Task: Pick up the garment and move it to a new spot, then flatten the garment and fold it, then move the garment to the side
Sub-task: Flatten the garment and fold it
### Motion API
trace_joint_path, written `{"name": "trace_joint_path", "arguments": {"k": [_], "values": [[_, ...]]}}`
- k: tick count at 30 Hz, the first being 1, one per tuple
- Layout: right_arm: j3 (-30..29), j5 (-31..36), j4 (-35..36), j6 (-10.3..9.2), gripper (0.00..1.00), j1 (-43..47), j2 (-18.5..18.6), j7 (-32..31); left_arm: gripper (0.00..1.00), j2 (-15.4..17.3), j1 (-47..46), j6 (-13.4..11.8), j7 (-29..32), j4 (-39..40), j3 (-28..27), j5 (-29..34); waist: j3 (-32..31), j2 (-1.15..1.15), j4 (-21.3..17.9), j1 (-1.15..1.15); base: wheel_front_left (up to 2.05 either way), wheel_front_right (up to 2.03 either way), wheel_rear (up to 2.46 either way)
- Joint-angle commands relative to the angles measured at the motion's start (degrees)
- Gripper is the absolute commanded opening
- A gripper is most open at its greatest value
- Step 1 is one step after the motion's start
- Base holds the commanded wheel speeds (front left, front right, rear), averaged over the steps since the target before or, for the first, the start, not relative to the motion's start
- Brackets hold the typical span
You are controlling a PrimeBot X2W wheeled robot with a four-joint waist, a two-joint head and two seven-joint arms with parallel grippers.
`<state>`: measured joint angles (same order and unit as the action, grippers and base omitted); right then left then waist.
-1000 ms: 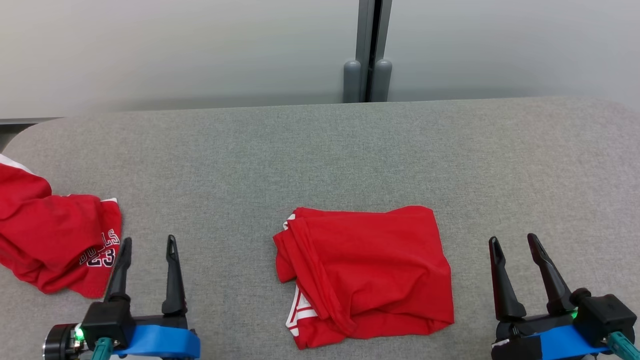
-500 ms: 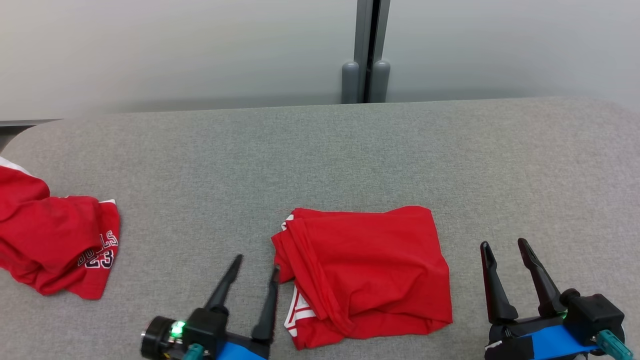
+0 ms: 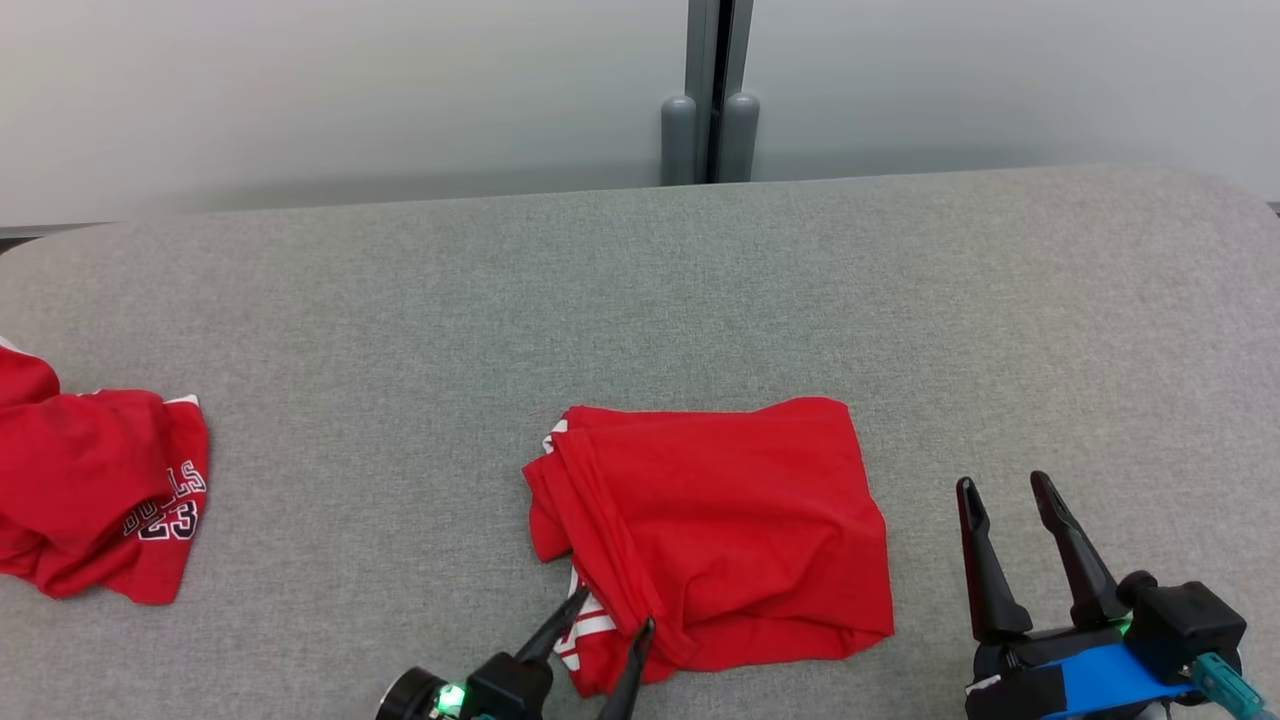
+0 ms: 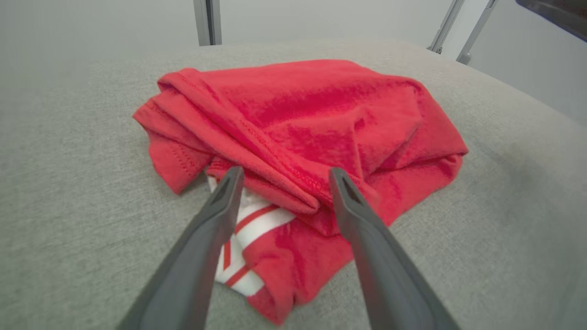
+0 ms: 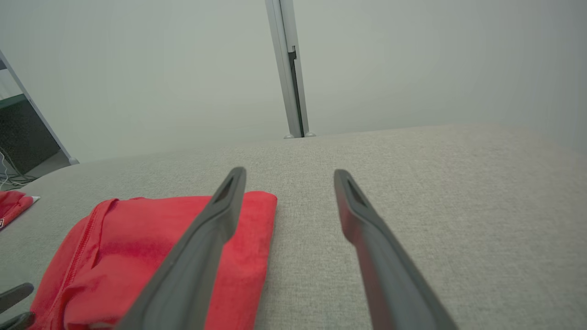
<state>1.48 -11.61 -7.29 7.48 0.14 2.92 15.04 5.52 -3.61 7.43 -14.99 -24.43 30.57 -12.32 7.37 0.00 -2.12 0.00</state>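
Observation:
A folded red garment (image 3: 710, 530) with white striped trim lies on the grey table (image 3: 640, 300), near the front middle. My left gripper (image 3: 615, 608) is open at its near left corner, one finger on each side of a thick folded hem. In the left wrist view the garment (image 4: 298, 123) lies just past the left gripper (image 4: 286, 173), whose tips touch or nearly touch the cloth. My right gripper (image 3: 1002, 482) stands open and empty to the right of the garment, apart from it. In the right wrist view the right gripper (image 5: 290, 172) points past the garment's (image 5: 151, 247) right edge.
A second red garment (image 3: 100, 500), printed "BULLS 23", lies crumpled at the table's left edge. A grey post (image 3: 708, 100) stands behind the table against a pale wall. Bare table stretches behind and to the right of the folded garment.
My left gripper has swung right from beside the printed garment to the folded garment's near left corner. The head camera has shifted a little. The right gripper has barely moved.

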Motion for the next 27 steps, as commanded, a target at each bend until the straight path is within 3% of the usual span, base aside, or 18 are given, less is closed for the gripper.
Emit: {"name": "trace_joint_path", "arguments": {"k": [1,11,12,13,14,15,27], "values": [[0.1,-0.2,-0.1,0.03,1.00,-1.0,0.0,0.2,1.00,0.6,-1.1,0.0,-0.3,-0.6,1.1,-0.7,0.4,0.00,-0.1,0.00,0.00,0.00,0.00],[0.7,-0.6,-0.7,0.03,1.00,-2.0,0.0,0.2,1.00,1.1,-4.1,0.0,-0.2,-5.1,6.3,-4.0,1.6,0.00,-0.8,0.00,0.00,0.00,0.00],[0.7,-0.6,-0.8,0.03,1.00,-2.1,0.0,0.2,0.87,1.1,-4.4,0.0,-0.2,-5.7,6.7,-4.4,1.7,0.00,-0.9,0.00,0.00,0.00,0.00],[0.8,-0.6,-0.9,0.03,1.00,-2.2,0.0,0.2,0.39,1.1,-4.8,0.0,-0.3,-6.2,6.8,-4.6,1.7,0.00,-0.9,0.00,0.00,0.00,0.00],[0.8,-0.6,-0.9,0.03,1.00,-2.2,0.0,0.2,0.39,1.1,-4.8,0.0,-0.3,-6.2,6.8,-4.6,1.7,0.00,-0.9,0.00,0.00,0.00,0.00],[0.8,-0.7,-1.0,0.03,1.00,-2.2,0.0,0.2,0.00,1.0,-5.4,0.0,-0.3,-6.8,6.8,-5.0,1.8,0.00,-1.0,0.00,0.00,0.00,0.00],[0.0,-0.8,-1.7,0.03,1.00,-1.1,0.0,0.2,0.00,3.3,-2.7,0.0,-0.3,-1.7,4.0,-4.9,1.5,0.00,-0.1,0.00,0.00,0.00,0.00]]}}
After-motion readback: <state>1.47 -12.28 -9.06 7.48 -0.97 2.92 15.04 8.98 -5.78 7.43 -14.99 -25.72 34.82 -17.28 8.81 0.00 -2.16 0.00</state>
